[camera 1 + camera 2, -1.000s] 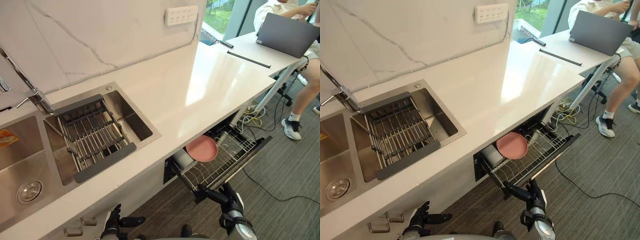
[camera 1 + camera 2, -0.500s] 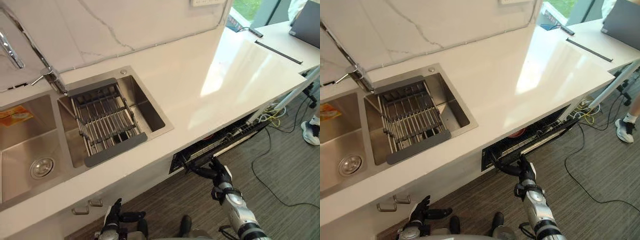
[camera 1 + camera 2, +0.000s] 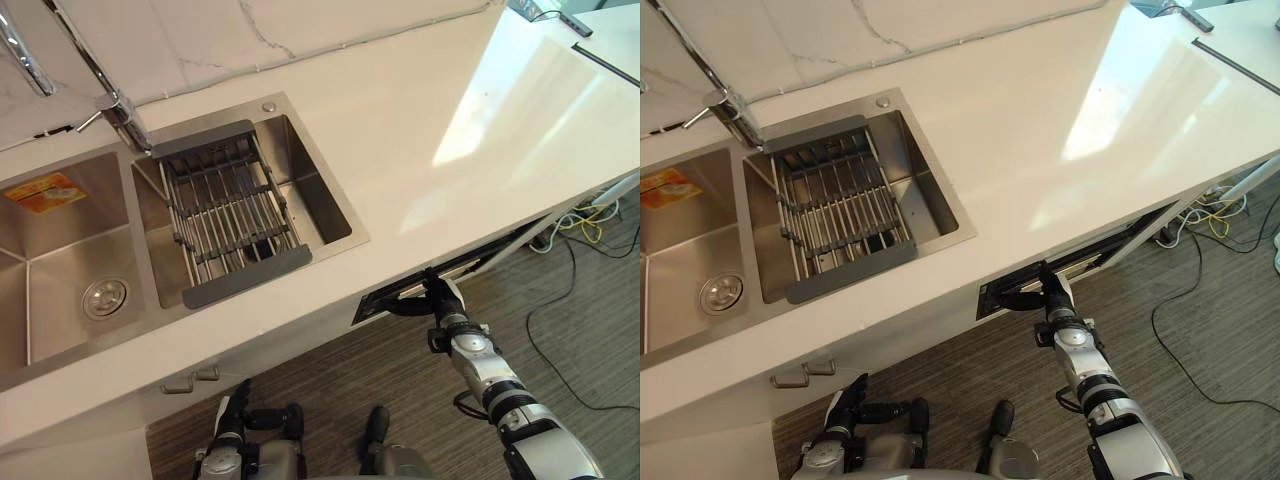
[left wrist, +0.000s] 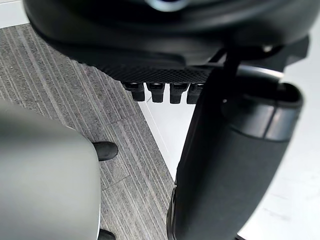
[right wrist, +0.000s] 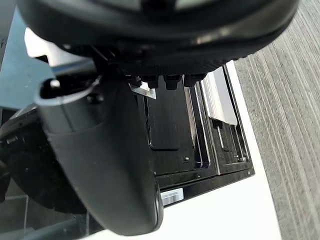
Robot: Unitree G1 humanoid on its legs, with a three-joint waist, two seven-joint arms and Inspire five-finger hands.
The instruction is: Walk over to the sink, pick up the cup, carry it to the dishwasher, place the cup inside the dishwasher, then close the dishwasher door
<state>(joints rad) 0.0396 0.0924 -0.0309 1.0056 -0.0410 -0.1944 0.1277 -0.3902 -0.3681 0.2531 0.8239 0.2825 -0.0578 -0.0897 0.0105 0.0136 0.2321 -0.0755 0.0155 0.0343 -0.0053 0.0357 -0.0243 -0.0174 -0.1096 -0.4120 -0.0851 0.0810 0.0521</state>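
Stainless steel and white stone fill the scene: a double sink (image 3: pixel 60 250) is set into a pale countertop (image 3: pixel 430 110), with a tap (image 3: pixel 110 100) at its far edge. A dark slatted drying rack (image 3: pixel 225 215) sits in the right basin, while the left basin holds an orange sticker (image 3: pixel 45 192) and a round drain (image 3: pixel 104 297).

Below the counter's near edge, the dishwasher door (image 3: pixel 495 250) stands just ajar, with a narrow dark slit showing along its top. The robot's right hand (image 3: pixel 441 301) is at the left end of that slit, its fingers straight against the door's upper edge and its thumb reaching left along it. It grips nothing. Its wrist view looks past the hand onto the door's dark inner panel.

The left hand (image 3: pixel 232 421) hangs low on the near left, above the striped grey carpet (image 3: pixel 400 380), with its fingers relaxed and empty. Loose cables (image 3: pixel 590 215) lie on the floor to the far right. The cup is inside the dishwasher.
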